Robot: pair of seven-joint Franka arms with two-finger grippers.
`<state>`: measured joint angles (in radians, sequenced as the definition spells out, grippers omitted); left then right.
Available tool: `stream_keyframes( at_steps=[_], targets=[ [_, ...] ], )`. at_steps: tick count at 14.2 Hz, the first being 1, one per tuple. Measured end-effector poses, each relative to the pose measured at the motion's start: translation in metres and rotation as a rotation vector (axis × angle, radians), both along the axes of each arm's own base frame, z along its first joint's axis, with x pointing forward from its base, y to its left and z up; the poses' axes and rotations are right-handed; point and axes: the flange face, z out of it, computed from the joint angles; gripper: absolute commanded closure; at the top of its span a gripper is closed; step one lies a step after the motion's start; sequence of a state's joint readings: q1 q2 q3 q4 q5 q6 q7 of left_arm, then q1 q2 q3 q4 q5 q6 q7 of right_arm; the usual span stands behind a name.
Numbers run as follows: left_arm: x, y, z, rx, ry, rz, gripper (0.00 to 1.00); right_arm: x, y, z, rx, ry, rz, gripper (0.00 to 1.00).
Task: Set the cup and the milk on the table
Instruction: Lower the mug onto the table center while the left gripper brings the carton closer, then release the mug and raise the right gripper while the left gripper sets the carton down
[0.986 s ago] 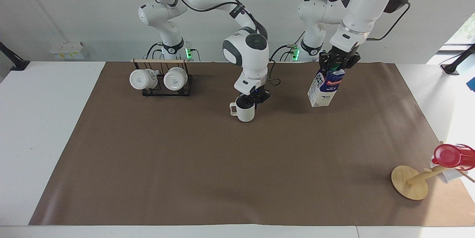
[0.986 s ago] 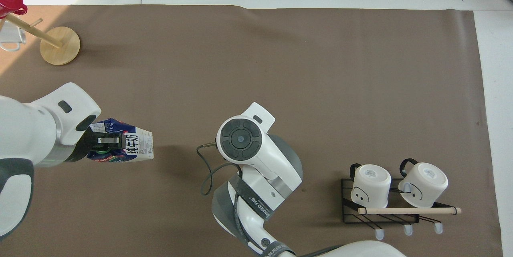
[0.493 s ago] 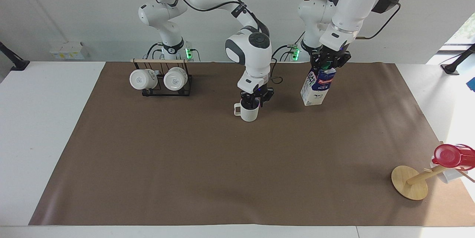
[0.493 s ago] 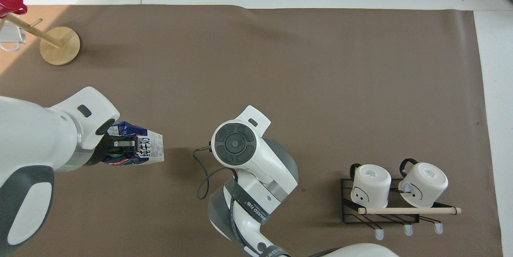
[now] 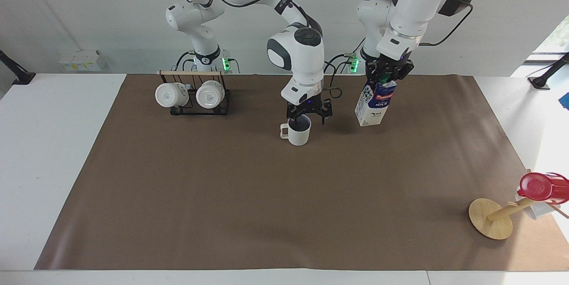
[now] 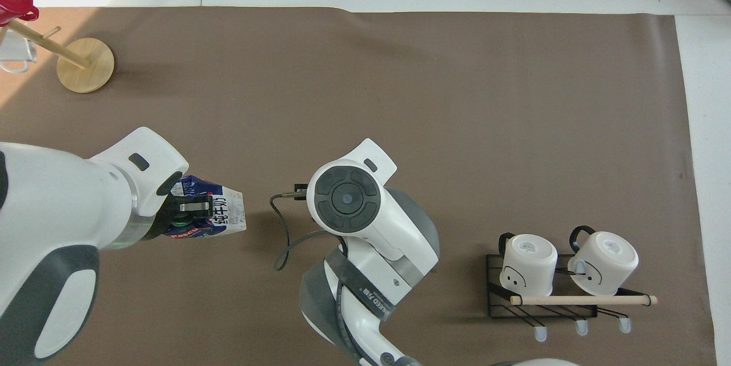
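I see the cup standing upright on the brown sheet that covers the middle of the table. My right gripper is just above the cup with its fingers spread wide, and it holds nothing. My left gripper is shut tight on the top of the milk. The milk leans a bit, and its bottom is up in the air above the sheet. The milk is beside the cup, toward the left arm's end of the table, with a gap between them. Toward the right arm's end there is a black rack with two white mugs hanging on it, well apart from the cup. A round wooden stand with a red cup on its stick sits well apart from the milk, near the edge of the sheet farthest from the robots, at the left arm's end. The big part of the sheet farther from the robots than the cup and the milk is bare and open. In the overhead view my right arm hides the cup.
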<state>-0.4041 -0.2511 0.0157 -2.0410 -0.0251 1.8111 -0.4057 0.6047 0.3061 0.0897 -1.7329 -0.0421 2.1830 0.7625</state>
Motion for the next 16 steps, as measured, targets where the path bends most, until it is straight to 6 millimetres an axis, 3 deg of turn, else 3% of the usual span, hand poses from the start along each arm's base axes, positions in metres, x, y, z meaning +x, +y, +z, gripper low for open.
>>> stream_keyframes(
  at_steps=[4, 6, 11, 14, 16],
  targets=[
    [-0.011, -0.034, -0.002, -0.010, -0.019, 0.011, 0.51, 0.020, -0.077, 0.080, -0.004, -0.024, -0.101, 0.00],
    [-0.013, -0.045, -0.007, -0.017, -0.031, 0.002, 0.51, 0.027, -0.112, 0.109, 0.001, -0.046, -0.142, 0.00],
    [-0.019, -0.079, -0.041, -0.028, -0.044, 0.010, 0.51, 0.045, -0.208, 0.150, -0.031, -0.063, -0.155, 0.00],
    [-0.022, -0.100, -0.062, -0.037, -0.056, 0.014, 0.50, 0.041, -0.265, 0.174, -0.069, -0.037, -0.132, 0.00],
    [-0.022, -0.105, -0.074, -0.038, -0.057, 0.016, 0.50, 0.036, -0.290, 0.187, -0.087, -0.013, -0.113, 0.00]
  ],
)
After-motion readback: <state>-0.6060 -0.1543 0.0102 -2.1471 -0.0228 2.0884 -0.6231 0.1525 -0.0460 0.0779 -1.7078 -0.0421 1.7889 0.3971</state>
